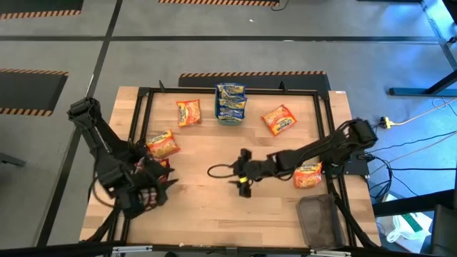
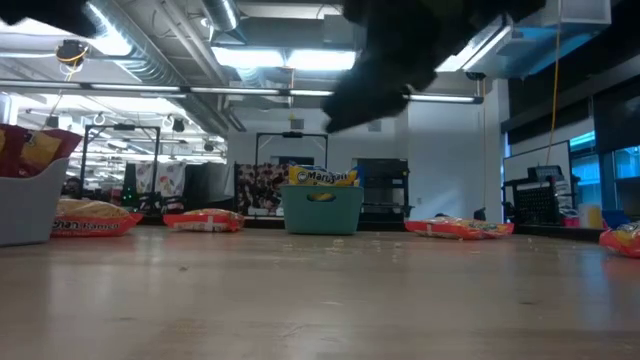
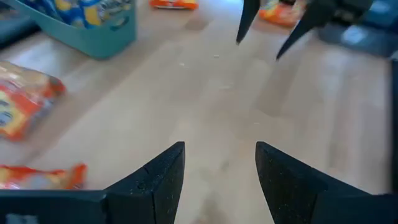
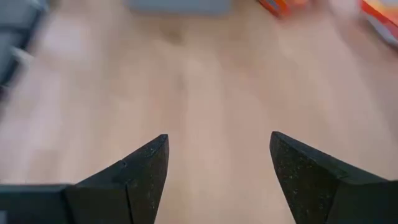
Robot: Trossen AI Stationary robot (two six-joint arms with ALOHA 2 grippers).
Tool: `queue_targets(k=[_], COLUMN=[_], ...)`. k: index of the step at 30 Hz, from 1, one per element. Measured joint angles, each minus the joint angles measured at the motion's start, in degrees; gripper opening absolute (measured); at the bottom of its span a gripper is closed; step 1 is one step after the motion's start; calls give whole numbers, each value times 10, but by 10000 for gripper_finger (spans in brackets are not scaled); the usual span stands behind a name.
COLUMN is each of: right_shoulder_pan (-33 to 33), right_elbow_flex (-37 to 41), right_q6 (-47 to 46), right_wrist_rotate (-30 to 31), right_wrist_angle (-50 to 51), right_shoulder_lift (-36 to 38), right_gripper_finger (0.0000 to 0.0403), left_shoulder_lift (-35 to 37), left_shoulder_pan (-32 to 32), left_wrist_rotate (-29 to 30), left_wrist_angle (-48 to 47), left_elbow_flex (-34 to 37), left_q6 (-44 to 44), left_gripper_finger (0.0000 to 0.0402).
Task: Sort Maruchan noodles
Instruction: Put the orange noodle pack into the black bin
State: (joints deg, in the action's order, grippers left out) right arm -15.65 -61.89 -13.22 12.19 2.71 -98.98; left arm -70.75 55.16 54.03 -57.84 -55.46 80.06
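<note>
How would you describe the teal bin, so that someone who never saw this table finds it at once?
Look at the wooden table, along its far edge, about the middle. There stands the teal bin, an open tub with blue-and-yellow noodle packets standing inside. The orange packets on either side lie loose and flat on the wood.

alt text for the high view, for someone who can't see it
Overhead view of a wooden table: the right hand hovers open and empty over its middle, and the left hand sits open near the left edge. Orange noodle packets lie scattered around a teal tray holding blue-and-yellow packets.
</note>
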Motion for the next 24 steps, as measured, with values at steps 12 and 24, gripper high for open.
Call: queue_targets(k=[12,24], right_shoulder_pan=[98,23], right_elbow_flex=[1,49], right_q6=[-3,-175], right_wrist_rotate=[-2,-48], right_wrist_angle=[262,446], right_shoulder_lift=[88,186], right_gripper_finger=[264,264], left_shoulder_lift=[-10,-13], left_shoulder_pan=[-258,-377], left_wrist_rotate=[-146,-318], left_wrist_angle=[187,645], left_elbow_flex=[0,186], left_q6=[-442,-626], left_gripper_finger=[190,190])
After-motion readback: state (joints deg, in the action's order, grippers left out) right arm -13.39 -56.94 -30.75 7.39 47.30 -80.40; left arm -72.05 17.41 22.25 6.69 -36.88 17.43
